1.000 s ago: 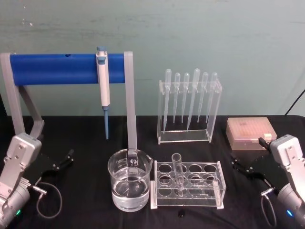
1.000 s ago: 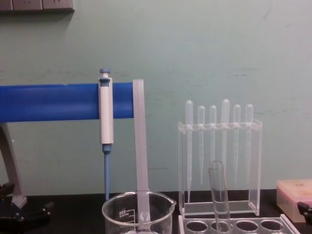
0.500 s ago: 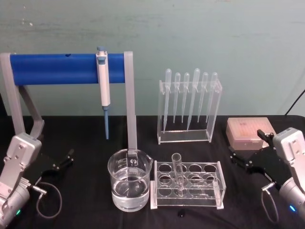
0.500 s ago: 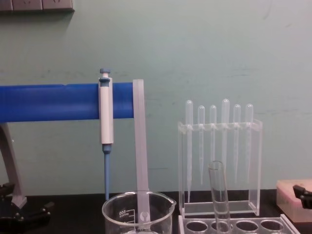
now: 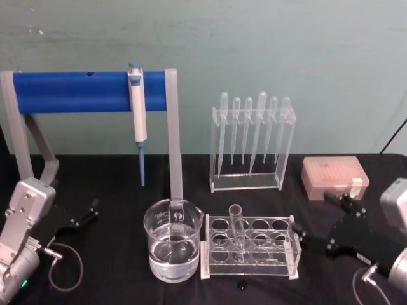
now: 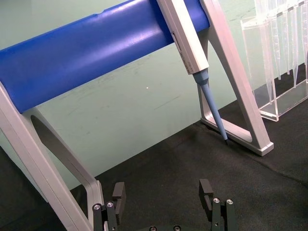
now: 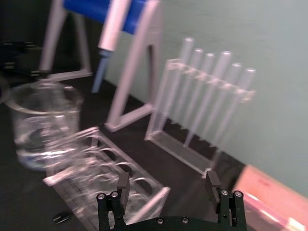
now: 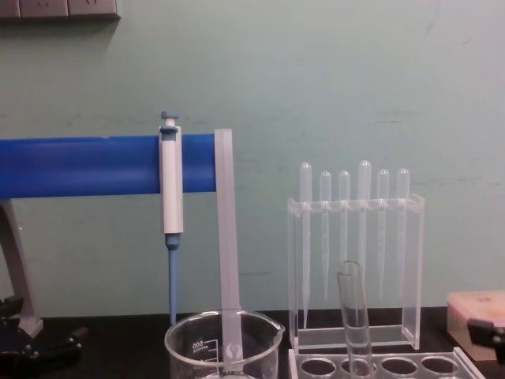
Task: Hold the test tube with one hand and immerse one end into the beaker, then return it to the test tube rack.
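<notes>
The test tube (image 5: 236, 226) stands slightly tilted in a hole of the clear rack (image 5: 283, 249) at the table's middle; it also rises above the rack's top in the chest view (image 8: 352, 314). Left of the rack sits the beaker (image 5: 173, 249), partly filled with clear liquid, with its rim in the chest view (image 8: 222, 335). My right gripper (image 5: 316, 216) is open just right of the rack, apart from the tube and pointing toward it, and its wrist view has the open gripper (image 7: 168, 185) over the rack (image 7: 108, 166). My left gripper (image 5: 84, 215) rests open at the far left (image 6: 162, 192).
A blue-and-white pipettor (image 5: 137, 117) hangs on the stand with the blue bar (image 5: 76, 92) behind the beaker. A clear holder of plastic pipettes (image 5: 253, 143) stands behind the rack. A pink box (image 5: 334, 177) lies at the right, and a small black piece (image 5: 240, 285) lies before the rack.
My right gripper has swung left from beside the pink box toward the rack's right end. The left arm, tube and beaker have not moved.
</notes>
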